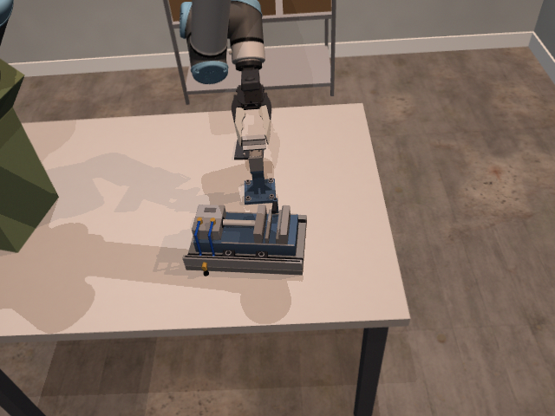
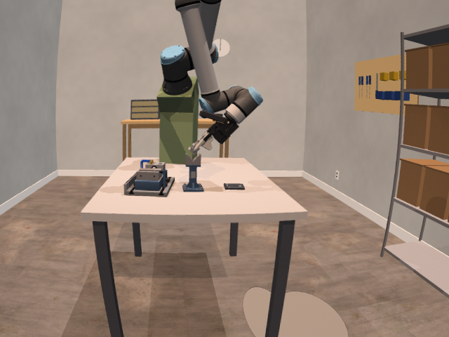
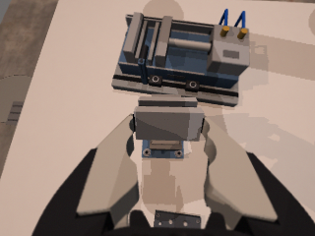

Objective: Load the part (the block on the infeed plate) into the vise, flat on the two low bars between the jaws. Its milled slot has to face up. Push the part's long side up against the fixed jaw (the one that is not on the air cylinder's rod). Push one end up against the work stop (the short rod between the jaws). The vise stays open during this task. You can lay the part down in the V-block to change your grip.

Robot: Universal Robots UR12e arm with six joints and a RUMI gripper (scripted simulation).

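Observation:
The grey part is held by its ends, tilted, just above the V-block. A lengthwise groove shows between its broad face and a narrow strip. My gripper is shut on the part. Whether the part touches the V-block is unclear. The vise is open. Its fixed jaw faces the rod-side jaw, with the low bars between them. The work stop stands at the V-block side.
The infeed plate is dark and bare where visible, on the V-block's other side from the vise. The air cylinder has blue hoses. The green robot pedestal stands at the table's far end.

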